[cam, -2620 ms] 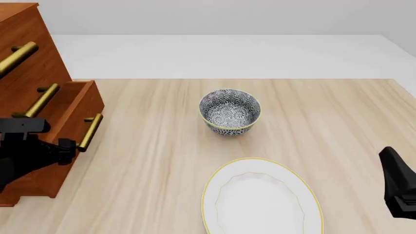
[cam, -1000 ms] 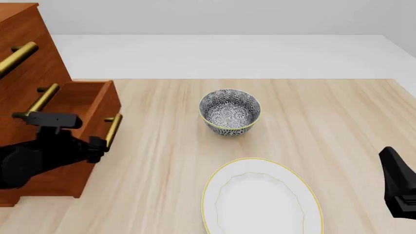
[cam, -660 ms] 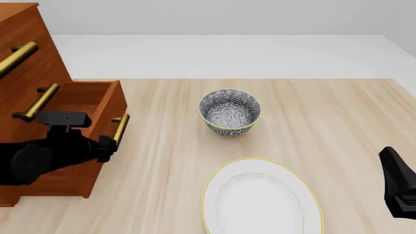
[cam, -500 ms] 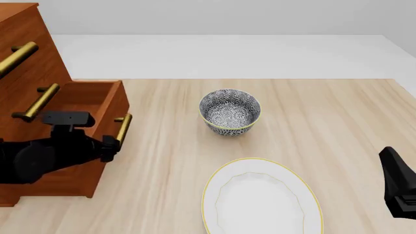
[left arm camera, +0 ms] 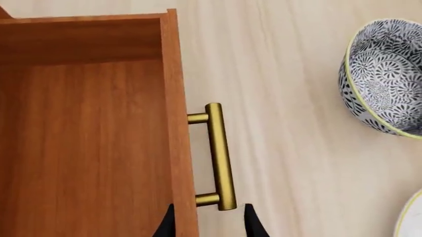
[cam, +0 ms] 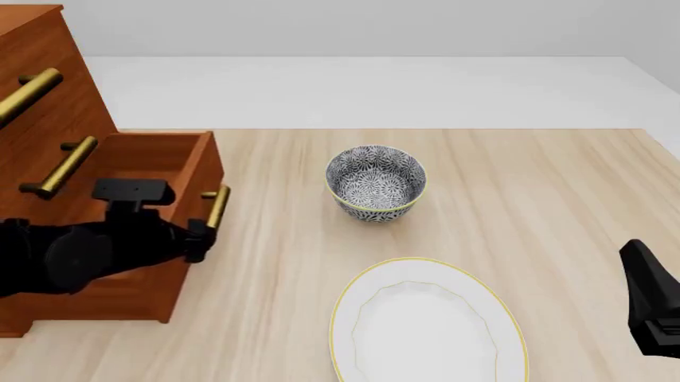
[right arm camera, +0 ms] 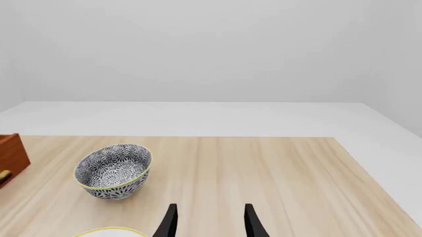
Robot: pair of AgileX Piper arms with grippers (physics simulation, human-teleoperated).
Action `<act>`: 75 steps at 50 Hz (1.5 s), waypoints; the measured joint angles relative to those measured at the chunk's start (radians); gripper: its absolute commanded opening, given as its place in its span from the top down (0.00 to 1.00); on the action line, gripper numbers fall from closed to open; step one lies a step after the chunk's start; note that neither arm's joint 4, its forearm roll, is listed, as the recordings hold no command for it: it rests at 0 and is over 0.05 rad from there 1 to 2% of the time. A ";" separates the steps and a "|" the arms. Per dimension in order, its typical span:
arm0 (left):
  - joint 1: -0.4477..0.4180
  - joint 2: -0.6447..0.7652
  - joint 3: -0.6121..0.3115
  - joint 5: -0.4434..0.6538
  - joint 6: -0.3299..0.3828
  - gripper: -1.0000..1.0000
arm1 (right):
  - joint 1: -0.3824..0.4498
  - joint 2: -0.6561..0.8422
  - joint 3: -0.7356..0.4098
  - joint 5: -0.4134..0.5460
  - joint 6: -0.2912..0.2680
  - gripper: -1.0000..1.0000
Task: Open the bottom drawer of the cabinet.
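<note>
The cabinet stands at the table's left edge. Its bottom drawer is pulled well out, and its bare wooden inside shows in the left wrist view. The drawer's brass handle faces the bowl. My left gripper is at the near end of that handle, with a finger on either side and a gap to each, so it is open. My right gripper is open and empty at the table's near right.
A patterned bowl sits mid-table, right of the drawer front. A white plate with a yellow rim lies near the front edge. The two upper drawers are shut, with handles sticking out above the left arm.
The bottom drawer has slid further out towards the bowl, and my left gripper has moved right with its handle. The right arm, bowl and plate have not moved.
</note>
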 measured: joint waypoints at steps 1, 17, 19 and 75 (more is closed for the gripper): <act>-0.003 0.001 -0.001 0.000 -0.001 0.00 | 0.000 0.000 0.000 0.000 0.000 0.00; -0.046 0.015 -0.015 -0.004 0.001 0.00 | 0.000 0.000 0.000 0.000 0.000 0.00; -0.051 0.017 -0.016 -0.006 0.000 0.00 | 0.000 0.000 0.000 0.000 0.000 0.00; -0.113 0.041 -0.045 0.009 -0.020 0.00 | 0.000 0.000 0.000 0.000 0.000 0.00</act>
